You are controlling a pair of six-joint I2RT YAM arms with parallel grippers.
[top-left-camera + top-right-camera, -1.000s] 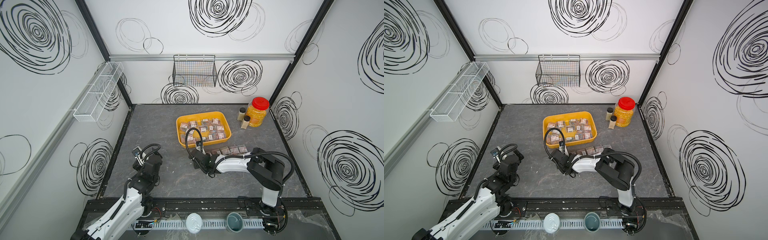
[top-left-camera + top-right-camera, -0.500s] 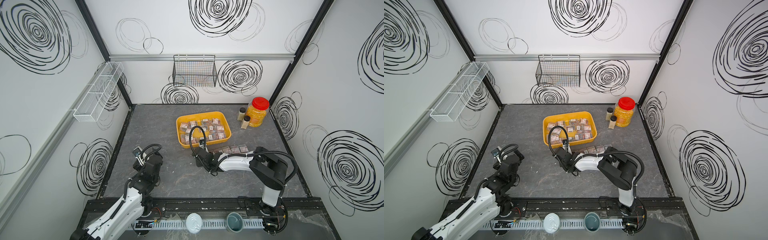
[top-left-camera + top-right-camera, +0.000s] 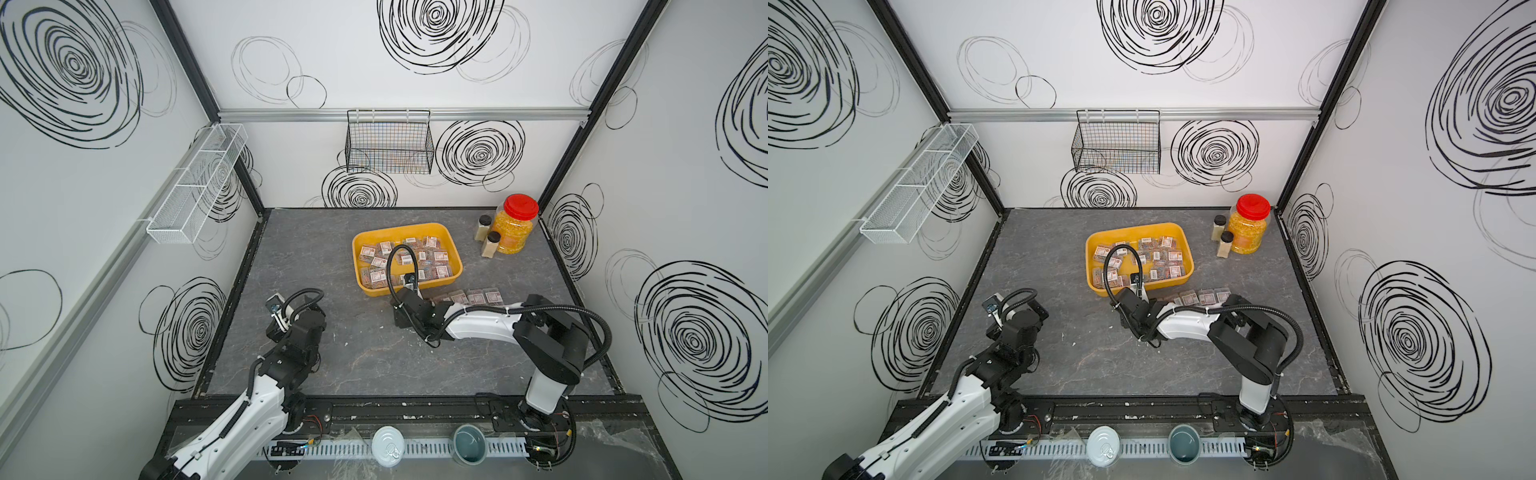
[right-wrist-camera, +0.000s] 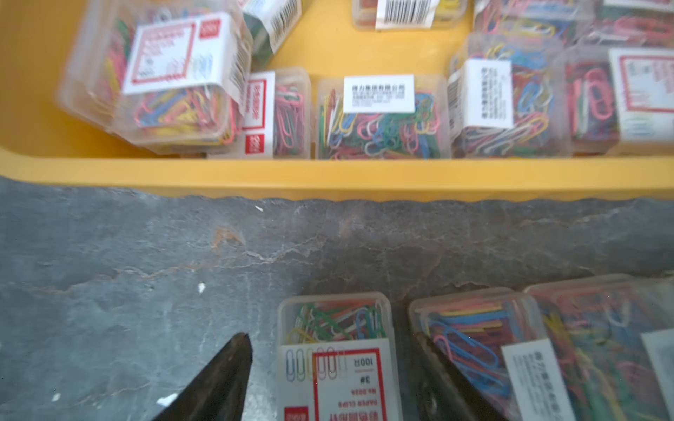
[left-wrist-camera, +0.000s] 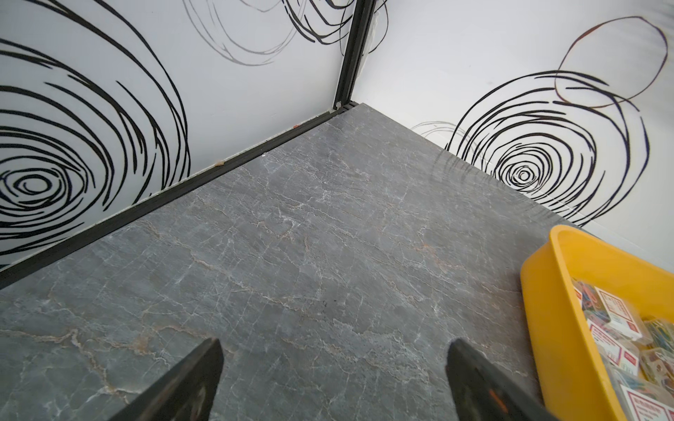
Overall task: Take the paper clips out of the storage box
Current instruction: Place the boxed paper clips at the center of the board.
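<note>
The yellow storage box (image 3: 357, 266) (image 3: 1090, 266) sits mid-table with several clear cases of paper clips (image 3: 432, 257) (image 4: 379, 120) in it. A row of cases (image 3: 478, 296) (image 3: 1204, 296) lies on the table in front of the box. My right gripper (image 4: 333, 340) is low over the row's left end. It is open, its fingers standing either side of the end case (image 4: 335, 320), which rests on the table with a gap to one finger. My left gripper (image 5: 333, 344) (image 3: 309, 313) is open over bare table, left of the box (image 5: 547, 310).
A red-lidded jar (image 3: 515, 228) and two small bottles (image 3: 484, 226) stand at the back right. A black wire basket (image 3: 388, 141) hangs on the back wall and a white mesh rack (image 3: 195, 187) on the left wall. A tin (image 3: 387, 446) and a cup (image 3: 469, 444) sit by the front rail.
My right gripper has shifted right to the left end of the row and its jaws have spread apart around the case. The left arm has not moved.
</note>
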